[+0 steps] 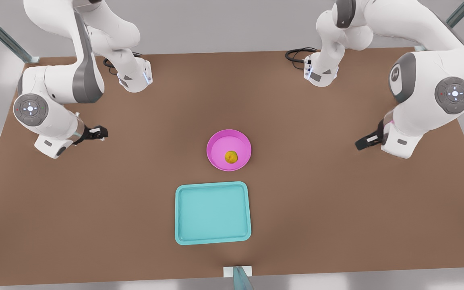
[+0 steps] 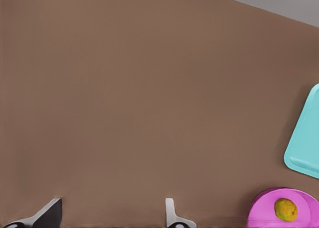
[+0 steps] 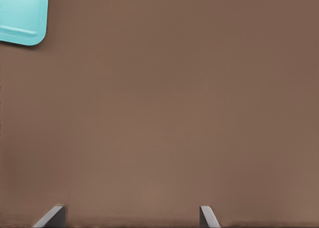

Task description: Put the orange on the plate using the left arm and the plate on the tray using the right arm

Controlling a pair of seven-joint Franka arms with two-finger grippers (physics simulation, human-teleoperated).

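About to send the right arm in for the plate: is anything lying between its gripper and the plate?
No. In the front view, only bare brown table lies between the open right gripper and the plate.

Front view: high, steep downward look over the whole brown table (image 1: 95, 209), facing both arm bases at the far edge. Left wrist view: low over the table, catching plate (image 2: 264, 213) and tray (image 2: 306, 143). Right wrist view: likewise low, sharing the tray corner (image 3: 22, 16).
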